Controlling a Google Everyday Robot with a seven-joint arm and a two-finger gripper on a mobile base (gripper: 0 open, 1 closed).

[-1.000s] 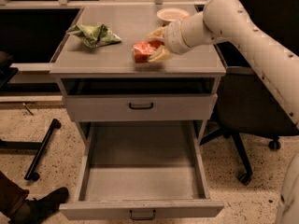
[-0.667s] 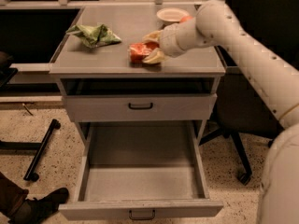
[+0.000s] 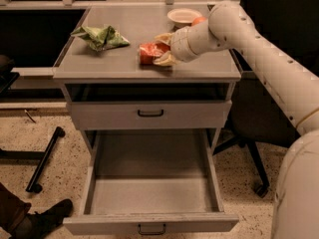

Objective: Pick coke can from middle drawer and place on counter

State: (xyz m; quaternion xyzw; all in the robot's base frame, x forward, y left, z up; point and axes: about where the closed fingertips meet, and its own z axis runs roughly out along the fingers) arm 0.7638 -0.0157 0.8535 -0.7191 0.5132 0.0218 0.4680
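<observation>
- the gripper point(image 3: 159, 49) sits low over the counter point(image 3: 114, 66), near the front edge. its two pale fingers are opening on either side of the coke can point(image 3: 148, 53), and it looks to be letting it go.
- the coke can lies on its side, on the counter or just above it. i'd say it is being set down, with the letting go under way.
- the middle drawer point(image 3: 154, 195) stands pulled out with its tray bare, which fits the can being up top.
- counted: one can, one crumpled green bag point(image 3: 99, 37), one white bowl point(image 3: 183, 16), one orange fruit point(image 3: 198, 20), two drawers, the upper drawer point(image 3: 109, 116) showing only its front.
</observation>
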